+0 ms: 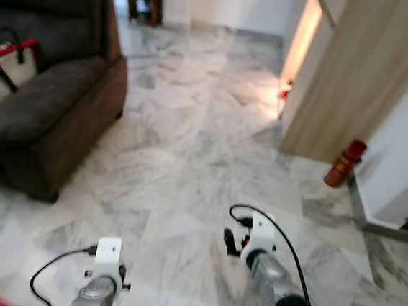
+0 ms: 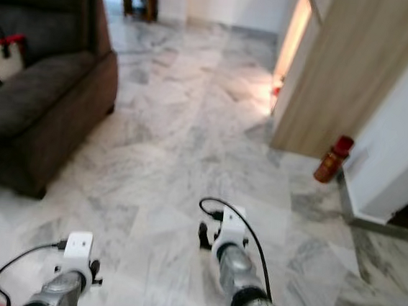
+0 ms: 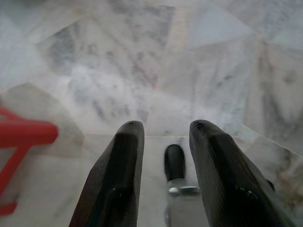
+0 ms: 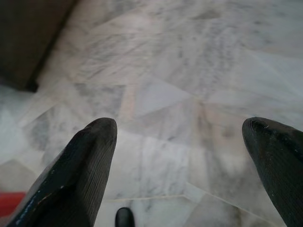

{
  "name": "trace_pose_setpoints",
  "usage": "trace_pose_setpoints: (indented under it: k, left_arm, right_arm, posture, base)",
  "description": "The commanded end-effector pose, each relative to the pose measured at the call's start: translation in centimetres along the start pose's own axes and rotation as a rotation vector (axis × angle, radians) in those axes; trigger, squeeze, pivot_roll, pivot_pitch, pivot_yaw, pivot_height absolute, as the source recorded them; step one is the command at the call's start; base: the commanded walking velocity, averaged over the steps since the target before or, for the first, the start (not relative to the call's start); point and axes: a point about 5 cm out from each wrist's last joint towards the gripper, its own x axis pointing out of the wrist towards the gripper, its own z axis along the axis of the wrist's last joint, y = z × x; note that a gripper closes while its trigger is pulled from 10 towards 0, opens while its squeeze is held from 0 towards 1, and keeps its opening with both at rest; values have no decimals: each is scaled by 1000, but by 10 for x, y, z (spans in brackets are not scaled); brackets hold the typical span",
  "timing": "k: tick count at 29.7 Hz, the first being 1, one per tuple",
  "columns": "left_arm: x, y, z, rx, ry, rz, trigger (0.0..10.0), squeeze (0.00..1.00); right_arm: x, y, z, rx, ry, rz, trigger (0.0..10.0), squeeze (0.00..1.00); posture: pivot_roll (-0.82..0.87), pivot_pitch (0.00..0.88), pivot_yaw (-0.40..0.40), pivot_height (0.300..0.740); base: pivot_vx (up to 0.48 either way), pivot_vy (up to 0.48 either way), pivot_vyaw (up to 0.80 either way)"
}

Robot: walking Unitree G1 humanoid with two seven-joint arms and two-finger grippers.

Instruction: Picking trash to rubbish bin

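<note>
trash: red can (image 1: 345,163) upright on marble floor (image 1: 189,159), at base of wooden panel (image 1: 356,74)
left gripper (image 3: 165,137): fingers slightly parted, holding nothing
right gripper (image 4: 182,130): fingers spread wide, holding nothing
sofa (image 1: 43,101): floor's left edge

Both arms are silver metal, each capped by a white camera block with a looping black cable. The left gripper (image 3: 163,175) and right gripper (image 4: 182,161) have long black fingers (image 4: 80,175), finely ribbed on the inner pads.
</note>
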Motion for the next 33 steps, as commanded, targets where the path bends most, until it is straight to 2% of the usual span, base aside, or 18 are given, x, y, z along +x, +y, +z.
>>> trace_pose_setpoints:
  k: [1,16,23,26,28,30,32,33]
  left_arm:
    - [0,-2,-3,3,16,-5,10000,0]
    - [-1,-1,-4,36,14,-10,10000,0]
    - [1,-2,4,23,-8,-7,10000,0]
    - [1,-4,8,16,-21,-10,10000,0]
    - [2,-4,10,9,-26,-9,10000,0]
    - [2,-5,11,15,-28,-17,10000,0]
    - [2,-6,9,32,-23,-26,10000,0]
    - [1,-7,7,36,-16,-28,10000,0]
  right_arm:
    - [0,-1,2,-14,0,-2,10000,0]
    - [1,0,3,-11,1,1,10000,0]
    - [1,-2,7,4,-2,-10,10000,0]
    - [2,-6,18,-33,-44,-12,10000,0]
    - [1,-18,31,-64,-98,-41,10000,0]
    - [-4,-45,39,-121,-128,-112,10000,0]
    - [-12,-72,33,-116,-105,-169,10000,0]
    - [-20,-90,16,-110,-50,-217,10000,0]
  posture:
    - [-53,0,-21,740]
    - [-61,0,-3,740]
    - [-55,0,-16,740]
    - [-53,0,-11,740]
    - [-53,0,-11,740]
    - [-97,0,-4,740]
    - [-110,0,-6,740]
    - [-120,0,-8,740]
  base:
    - [0,0,800]
    - [0,0,800]
    - [0,0,297]
    - [0,0,0]
    - [0,0,0]
    - [0,0,0]
    - [0,0,0]
    - [0,0,0]
